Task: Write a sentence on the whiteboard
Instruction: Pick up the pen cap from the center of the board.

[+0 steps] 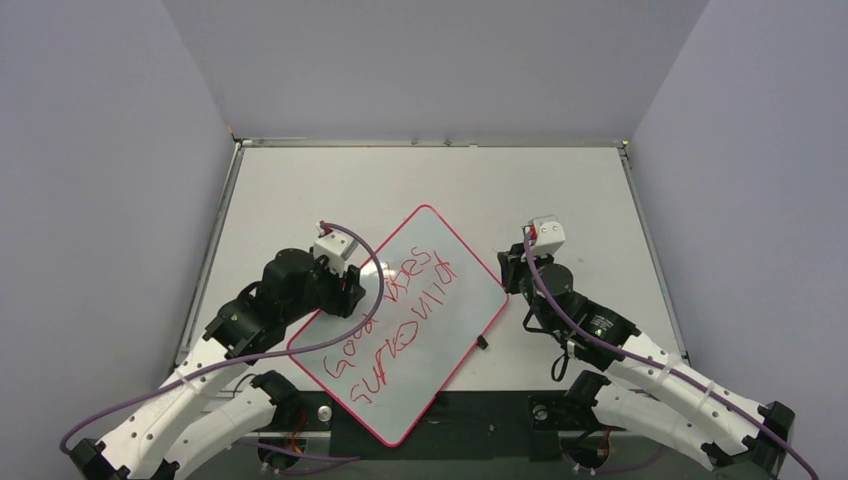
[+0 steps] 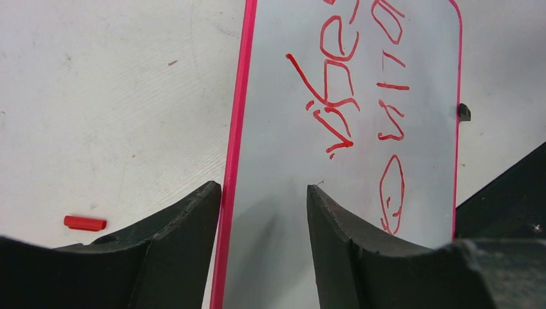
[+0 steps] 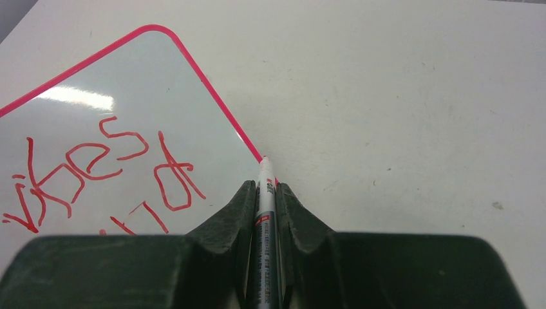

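Red cap [image 2: 84, 223] on table [image 2: 96, 96], left fingers [image 2: 193, 219] parted astride whiteboard [image 2: 270, 161] edge, right fingers [image 3: 239, 206] clamping marker [image 3: 266, 212]

The glossy white, pink-framed whiteboard [image 2: 270, 129] runs off the left wrist view at top and bottom, cutting off the red handwritten sentence [image 2: 338, 96]. From overhead its second line is illegible. The print on the grey marker pen [image 3: 264, 257] is too small to read.

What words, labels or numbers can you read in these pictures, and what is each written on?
"Good vibes": first line of the red handwriting on the whiteboard.
Second line of it: a scrawl, not readable as words.
Print on the marker barrel: too small and blurred to read.
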Tool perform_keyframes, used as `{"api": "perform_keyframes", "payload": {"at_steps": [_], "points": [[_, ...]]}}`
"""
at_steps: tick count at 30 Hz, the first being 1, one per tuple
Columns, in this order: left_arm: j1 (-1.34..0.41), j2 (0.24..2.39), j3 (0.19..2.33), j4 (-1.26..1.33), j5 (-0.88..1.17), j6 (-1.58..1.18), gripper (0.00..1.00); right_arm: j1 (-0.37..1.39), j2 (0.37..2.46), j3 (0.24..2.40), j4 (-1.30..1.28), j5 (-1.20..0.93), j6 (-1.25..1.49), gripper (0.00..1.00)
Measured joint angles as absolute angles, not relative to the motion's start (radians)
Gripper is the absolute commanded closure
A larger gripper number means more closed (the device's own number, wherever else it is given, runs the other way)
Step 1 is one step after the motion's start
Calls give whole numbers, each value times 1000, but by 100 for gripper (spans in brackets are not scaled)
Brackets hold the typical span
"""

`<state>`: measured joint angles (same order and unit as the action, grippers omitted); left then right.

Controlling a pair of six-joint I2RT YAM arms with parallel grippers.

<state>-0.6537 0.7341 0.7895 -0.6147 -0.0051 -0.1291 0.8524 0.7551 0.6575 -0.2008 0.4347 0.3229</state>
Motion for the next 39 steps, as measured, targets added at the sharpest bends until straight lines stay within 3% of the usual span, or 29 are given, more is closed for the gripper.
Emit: {"api": "perform_keyframes", "payload": {"at_steps": [24,39], "points": [[-654,663,789,-600,-203,-154,48,852,780,656,-167,433,310,100],[-654,676,962,-678,-546,-254,47,852,785,656,-139,408,295,100]]}}
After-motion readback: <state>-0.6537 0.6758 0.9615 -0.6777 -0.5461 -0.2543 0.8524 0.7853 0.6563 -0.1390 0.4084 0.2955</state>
